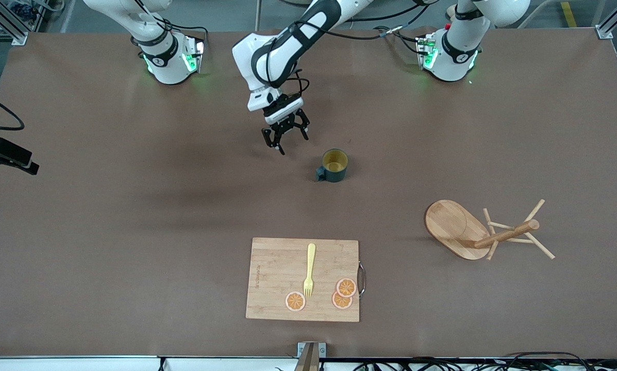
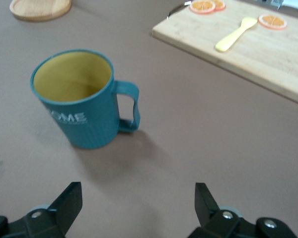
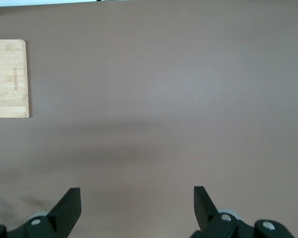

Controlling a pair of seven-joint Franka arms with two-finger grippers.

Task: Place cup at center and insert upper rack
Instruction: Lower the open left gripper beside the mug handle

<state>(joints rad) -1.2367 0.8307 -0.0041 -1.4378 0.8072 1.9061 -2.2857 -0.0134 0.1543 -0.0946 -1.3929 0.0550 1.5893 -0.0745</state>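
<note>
The cup (image 1: 334, 166) is a dark teal mug with a yellow inside, and it stands upright mid-table with its handle toward the right arm's end. In the left wrist view the cup (image 2: 79, 104) shows white lettering. My left gripper (image 1: 286, 136) hangs open over bare table beside the cup, toward the right arm's end, and its fingers (image 2: 69, 203) hold nothing. The upper rack (image 1: 486, 232), a wooden mug tree, lies tipped on its side toward the left arm's end, nearer the camera than the cup. My right gripper (image 3: 137, 208) is open and empty over bare table, and shows in the front view.
A bamboo cutting board (image 1: 303, 278) lies near the table's front edge. On it are a yellow fork (image 1: 309, 268) and three orange slices (image 1: 345, 287). My right gripper (image 1: 6, 154) juts in at the right arm's end of the table.
</note>
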